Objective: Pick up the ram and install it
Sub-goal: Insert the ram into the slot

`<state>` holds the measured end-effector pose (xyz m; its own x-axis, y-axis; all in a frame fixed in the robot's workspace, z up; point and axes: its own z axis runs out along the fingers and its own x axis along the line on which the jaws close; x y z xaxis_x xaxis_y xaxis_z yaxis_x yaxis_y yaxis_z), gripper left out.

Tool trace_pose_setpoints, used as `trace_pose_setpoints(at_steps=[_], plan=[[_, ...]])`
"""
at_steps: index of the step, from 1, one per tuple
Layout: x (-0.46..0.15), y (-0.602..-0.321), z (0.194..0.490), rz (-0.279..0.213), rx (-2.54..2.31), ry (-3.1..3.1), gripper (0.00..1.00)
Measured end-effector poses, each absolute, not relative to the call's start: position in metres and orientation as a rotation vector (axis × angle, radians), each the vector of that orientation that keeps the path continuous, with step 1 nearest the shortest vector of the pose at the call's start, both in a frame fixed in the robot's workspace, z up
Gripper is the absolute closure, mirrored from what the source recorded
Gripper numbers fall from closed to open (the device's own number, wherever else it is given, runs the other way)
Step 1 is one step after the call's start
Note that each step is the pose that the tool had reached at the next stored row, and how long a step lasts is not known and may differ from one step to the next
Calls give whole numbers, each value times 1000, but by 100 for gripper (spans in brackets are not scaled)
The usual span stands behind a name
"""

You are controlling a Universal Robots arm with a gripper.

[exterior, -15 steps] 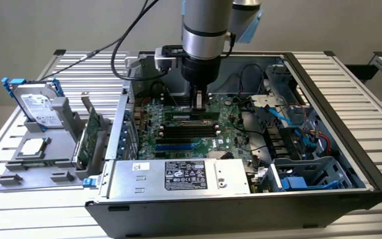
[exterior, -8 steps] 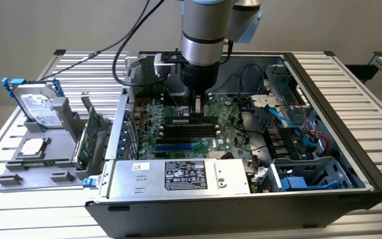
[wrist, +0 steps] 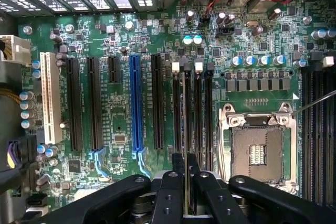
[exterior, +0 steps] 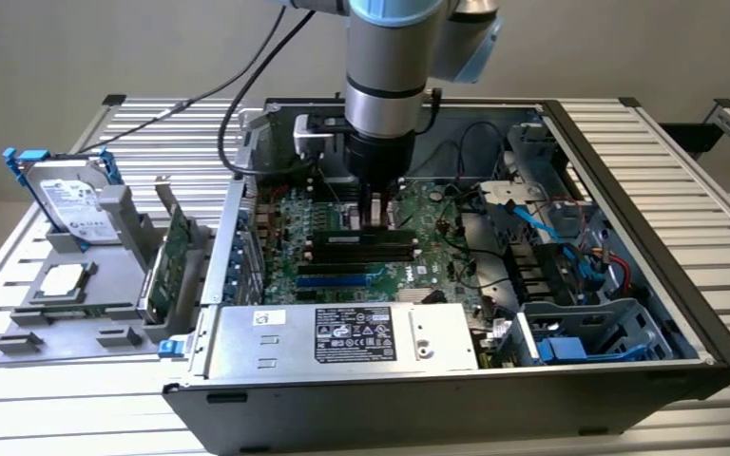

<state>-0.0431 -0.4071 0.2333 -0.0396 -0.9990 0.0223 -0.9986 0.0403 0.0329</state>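
End effector [wrist: 186,172] is clamped on the ram [wrist: 187,124], a thin stick seen edge-on, lined up along the black memory slots [wrist: 208,119] just beside the processor socket [wrist: 260,150]. Farther from the socket lie a blue slot [wrist: 135,103] and a white slot [wrist: 48,98], inside the computer case [exterior: 467,410] on the desk [exterior: 86,404].

Soft, even light brightens the table [exterior: 73,418], while the computer case [exterior: 467,418] interior sits in mild shadow.
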Motion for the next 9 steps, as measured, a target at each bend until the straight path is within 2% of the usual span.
trace_pose_setpoints(at_steps=[9], plan=[[-43, -407, 229, -8, 2148, -2236, 86]])
